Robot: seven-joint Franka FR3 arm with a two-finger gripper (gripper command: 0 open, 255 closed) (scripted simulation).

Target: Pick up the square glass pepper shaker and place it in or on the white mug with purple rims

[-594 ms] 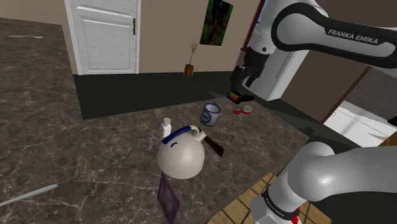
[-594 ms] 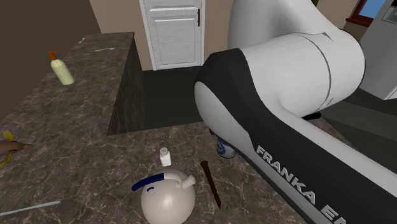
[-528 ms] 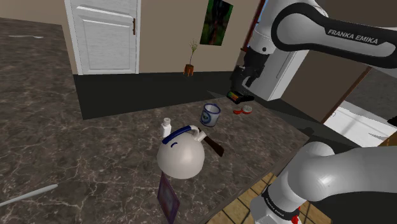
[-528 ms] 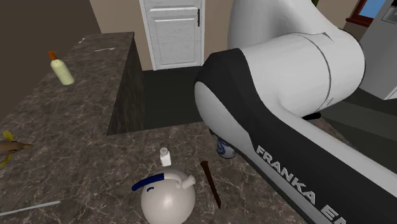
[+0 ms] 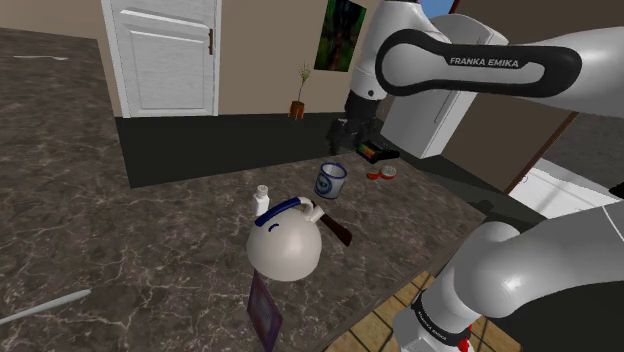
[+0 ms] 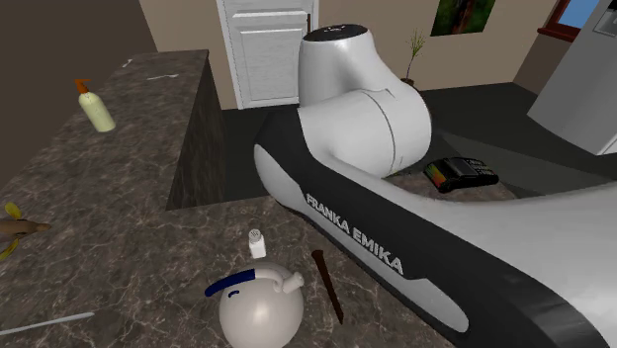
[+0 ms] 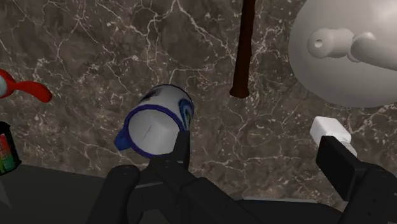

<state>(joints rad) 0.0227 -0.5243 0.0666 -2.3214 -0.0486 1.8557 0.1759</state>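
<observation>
Now it is the reach: the gripper (image 7: 254, 147), fingers apart and empty, hangs over the counter (image 5: 150, 250). The pepper shaker (image 5: 262, 201) stands to the shoulder view's left of the mug (image 5: 330, 181), near the kettle (image 5: 285, 248). Next, I think, it must descend around the shaker.

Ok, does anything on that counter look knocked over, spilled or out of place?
Nothing looks spilled or toppled: the mug and the shaker stand upright. The one odd thing is a purple panel that seems to stand on edge, tilted, right by the edge of the counter.
</observation>
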